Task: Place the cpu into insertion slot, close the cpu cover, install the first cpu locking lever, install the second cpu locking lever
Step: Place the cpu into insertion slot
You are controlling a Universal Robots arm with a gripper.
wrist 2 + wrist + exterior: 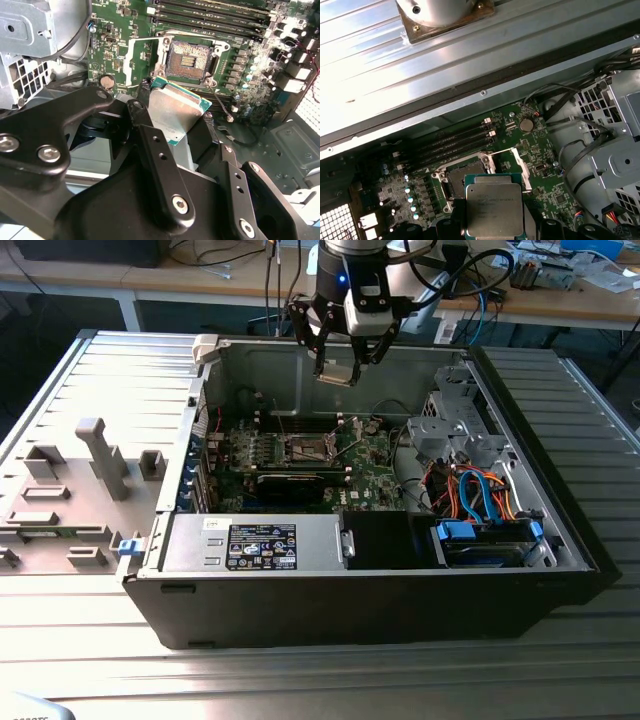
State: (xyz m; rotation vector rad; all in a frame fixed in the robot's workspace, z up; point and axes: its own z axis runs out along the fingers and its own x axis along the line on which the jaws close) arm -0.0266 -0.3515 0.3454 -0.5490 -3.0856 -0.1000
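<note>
My gripper [339, 362] hangs above the open computer case, shut on the cpu [335, 374], a flat square chip with a silvery top. In both wrist views the cpu [176, 111] [494, 210] sits between the black fingers [152, 145], held tilted over the green motherboard [115, 35]. The insertion slot [189, 59] [307, 448] lies open and dark below it, apart from the chip. In the first wrist view the chip partly hides the slot [456, 181]. The cpu cover [141, 59] stands swung back beside the slot. A thin locking lever [220, 102] sticks out near the slot's corner.
A silver power supply [262, 542] lines the case's front. A drive cage with blue and orange cables [480, 510] fills the exterior view's right. Long black memory slots [215, 15] run beside the socket. A grey fixture block [100, 455] stands outside the case on the left.
</note>
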